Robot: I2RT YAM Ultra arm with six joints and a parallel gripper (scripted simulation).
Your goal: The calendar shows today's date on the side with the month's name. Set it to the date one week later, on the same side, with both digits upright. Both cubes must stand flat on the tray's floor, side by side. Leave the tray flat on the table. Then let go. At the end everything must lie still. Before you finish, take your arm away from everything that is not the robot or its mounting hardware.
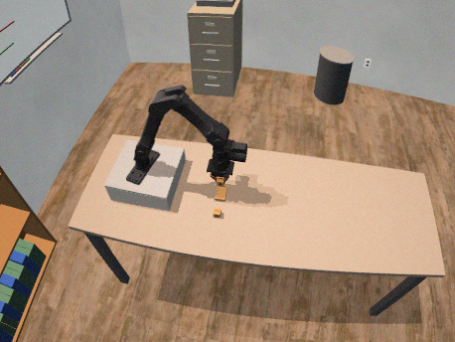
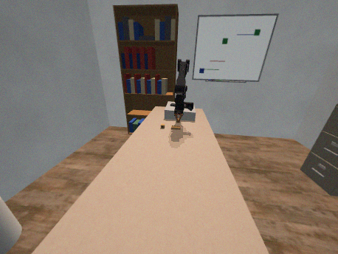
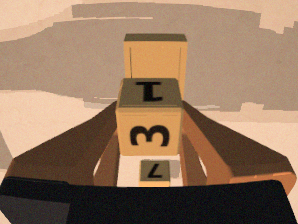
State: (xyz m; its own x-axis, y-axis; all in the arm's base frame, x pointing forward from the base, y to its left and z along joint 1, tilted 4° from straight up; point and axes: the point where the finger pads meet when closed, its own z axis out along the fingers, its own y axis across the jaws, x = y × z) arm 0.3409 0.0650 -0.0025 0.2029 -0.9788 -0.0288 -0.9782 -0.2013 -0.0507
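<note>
I had the gripper (image 1: 220, 180) (image 2: 178, 119) (image 3: 149, 110) pinching one cube (image 1: 221, 180) (image 3: 150, 131) above the tray (image 1: 221, 193) (image 2: 176, 127) (image 3: 156, 57), probably lined up for lowering; the other cube (image 1: 217, 213) (image 2: 162, 126) (image 3: 154, 171) sat apart on the table (image 1: 318, 214) (image 2: 166, 192) (image 3: 35, 130), leaving room.

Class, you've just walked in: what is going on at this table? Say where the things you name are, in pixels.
A black robot arm holds a numbered cube (image 1: 221, 180) (image 3: 149, 131) in its gripper (image 1: 220, 180) (image 2: 178, 119) (image 3: 149, 110), above the table (image 1: 323, 214) (image 2: 166, 192). Its visible faces show 1 and 3. The calendar tray (image 1: 221, 193) (image 2: 176, 128) (image 3: 156, 57) lies on the table, with a second cube (image 1: 217, 213) (image 2: 162, 126) (image 3: 154, 171) beside it, outside the tray. The date is not yet set.
</note>
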